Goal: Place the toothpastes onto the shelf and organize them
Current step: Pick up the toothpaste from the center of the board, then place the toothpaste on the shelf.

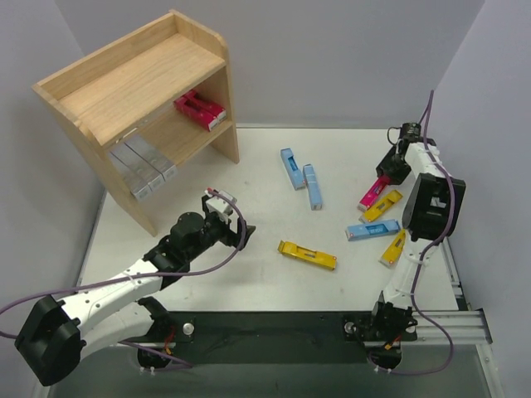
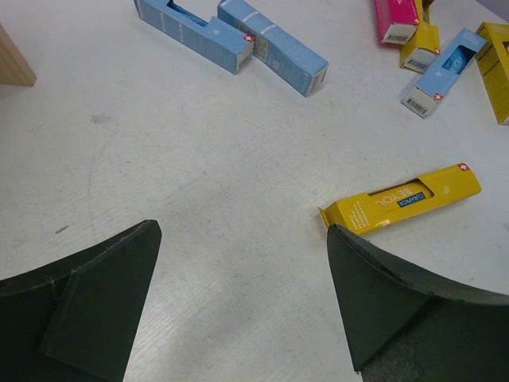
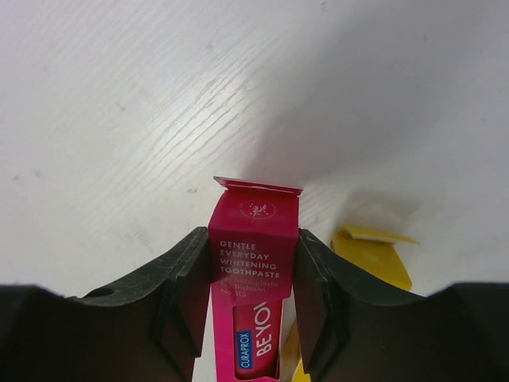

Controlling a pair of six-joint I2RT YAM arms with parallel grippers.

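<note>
Closest to you in the right wrist view, the right jaws are clamped on the long sides of a magenta toothpaste carton (image 3: 254,278), its end flap sticking out ahead of them. A yellow carton (image 3: 374,256) lies just beside it, on the right of the worktop (image 1: 265,199).

Your left jaws stand wide apart with nothing between them, well above bare worktop. Another yellow carton (image 2: 402,200) lies just ahead of the left arm's right finger (image 2: 398,310). Beyond it are two light blue cartons (image 2: 195,32), end to end at an angle.

From above, you see a third light blue carton (image 1: 372,230) and a third yellow one (image 1: 393,247) near the right arm.

The wooden shelf (image 1: 133,83) stands at the far left. Its lower tier holds silver-grey cartons (image 1: 143,170) at the front and magenta cartons (image 1: 199,109) further back.
</note>
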